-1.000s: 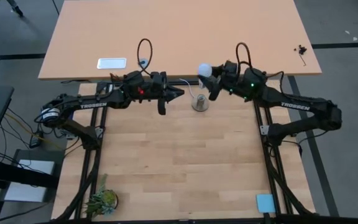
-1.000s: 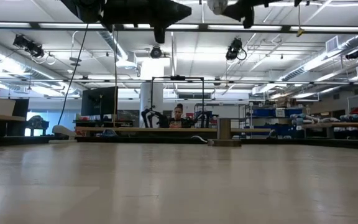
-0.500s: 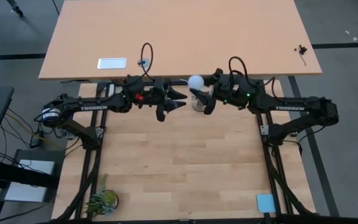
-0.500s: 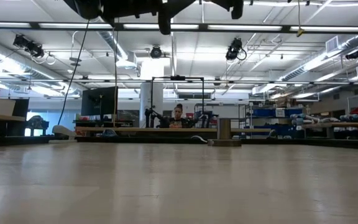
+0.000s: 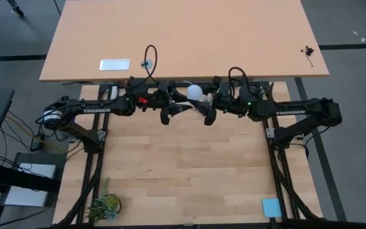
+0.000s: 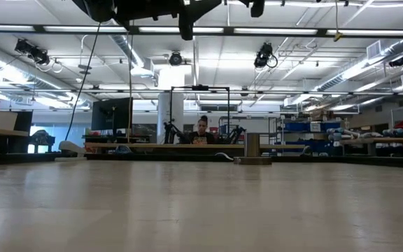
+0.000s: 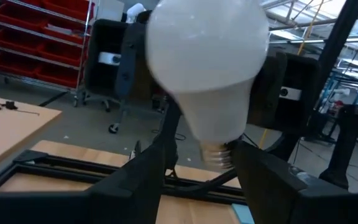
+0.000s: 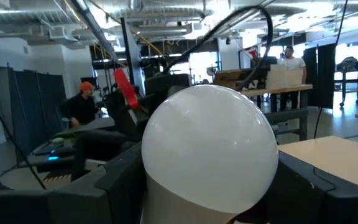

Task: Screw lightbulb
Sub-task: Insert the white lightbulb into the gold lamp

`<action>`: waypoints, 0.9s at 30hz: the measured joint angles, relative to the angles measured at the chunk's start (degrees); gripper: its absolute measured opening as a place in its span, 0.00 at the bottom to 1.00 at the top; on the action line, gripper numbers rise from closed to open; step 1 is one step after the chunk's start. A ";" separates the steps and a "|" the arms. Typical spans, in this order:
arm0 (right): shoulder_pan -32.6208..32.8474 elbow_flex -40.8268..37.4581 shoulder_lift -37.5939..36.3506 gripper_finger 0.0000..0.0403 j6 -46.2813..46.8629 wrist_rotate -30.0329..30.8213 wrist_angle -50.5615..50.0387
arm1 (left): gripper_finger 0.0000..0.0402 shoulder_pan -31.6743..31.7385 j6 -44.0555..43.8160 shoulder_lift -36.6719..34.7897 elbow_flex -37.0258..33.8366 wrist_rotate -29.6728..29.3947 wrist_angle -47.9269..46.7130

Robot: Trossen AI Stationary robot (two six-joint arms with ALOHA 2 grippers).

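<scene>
Centre of the high view: I see the lightbulb (image 5: 196,91) between both end effectors.
Right end effector (image 5: 206,102) clasps it; left end effector (image 5: 184,100) stands released around its screw end.

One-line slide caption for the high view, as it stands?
Right gripper holds the lightbulb up to the open left gripper above the table.

White lightbulb (image 5: 196,91) aloft, screw end down
</scene>
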 joint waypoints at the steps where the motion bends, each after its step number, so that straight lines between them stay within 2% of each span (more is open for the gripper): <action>1: 0.00 -0.02 0.29 0.68 0.12 0.00 0.05 | 0.50 -0.34 -0.01 0.01 0.00 0.04 0.24; 16: 0.28 -0.02 2.99 0.68 0.28 -0.09 4.20 | 0.50 -1.10 -0.90 0.43 0.00 -0.65 2.82; 21: 0.37 -0.02 2.99 0.68 0.31 -0.09 4.69 | 0.49 -1.94 2.55 1.32 0.00 -0.72 3.79; 27: 0.40 -0.02 2.93 0.69 -0.14 -0.08 4.60 | 0.41 -2.02 5.13 1.86 0.00 -0.67 5.07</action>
